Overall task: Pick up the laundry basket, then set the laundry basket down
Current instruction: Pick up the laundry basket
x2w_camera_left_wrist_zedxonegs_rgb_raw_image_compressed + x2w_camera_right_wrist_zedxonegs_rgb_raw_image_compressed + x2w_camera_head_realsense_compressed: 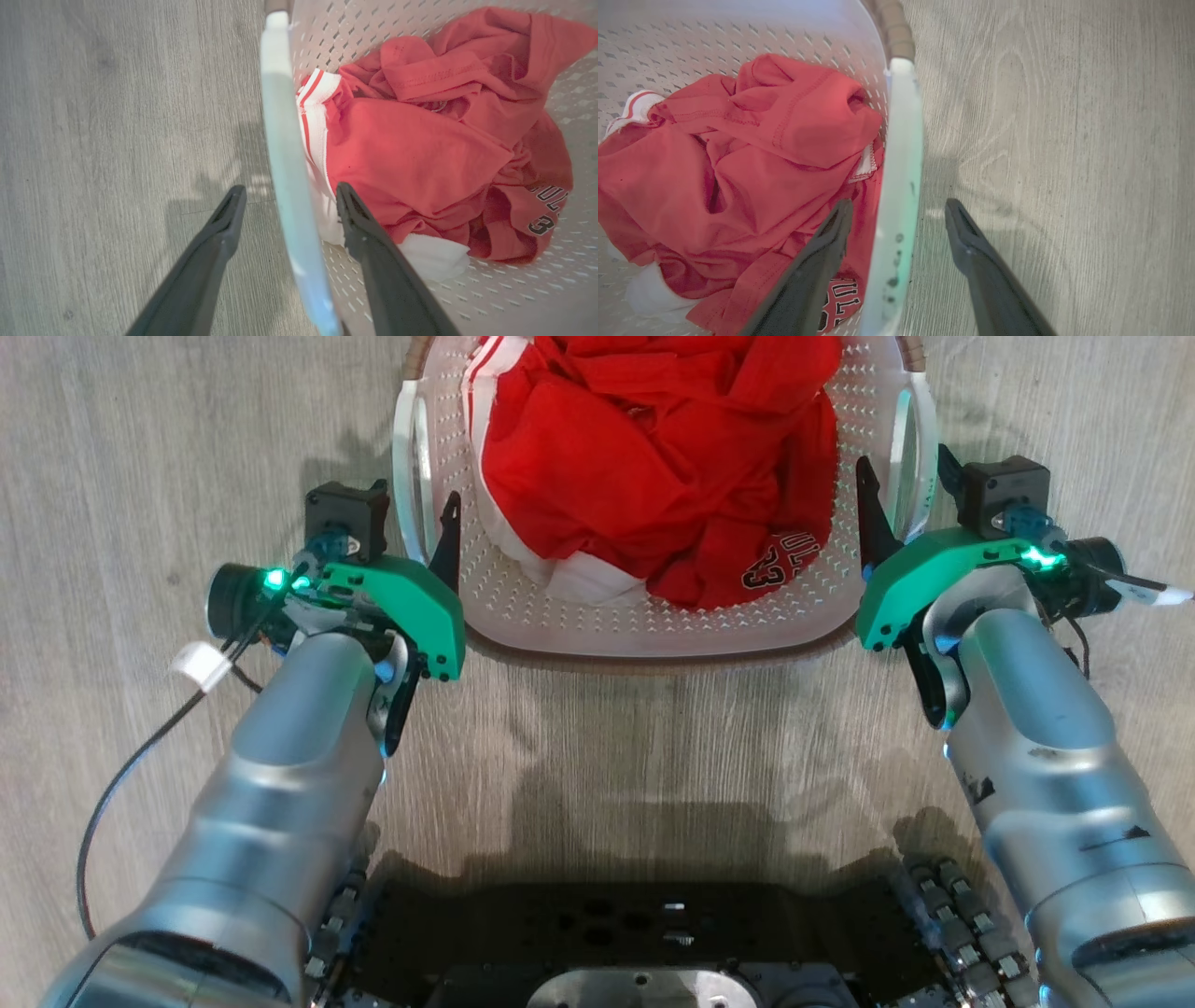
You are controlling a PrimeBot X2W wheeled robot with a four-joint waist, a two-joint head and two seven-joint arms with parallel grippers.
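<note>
Left end effector (290, 190) is wide open, straddling the left handle (285, 140) of the basket (653, 625), one finger inside by the red clothes (653, 457), gripping nothing. Right end effector (899, 205) is the same deal over the right handle (901, 140). The basket sits on the floor (140, 448) between them.

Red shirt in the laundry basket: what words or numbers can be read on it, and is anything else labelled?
"ULL": part of a word printed on the red shirt, rest hidden in folds.
"3": under it; head view hints "23", upside down, blurry.
No readable text on the laundry basket or floor.
</note>
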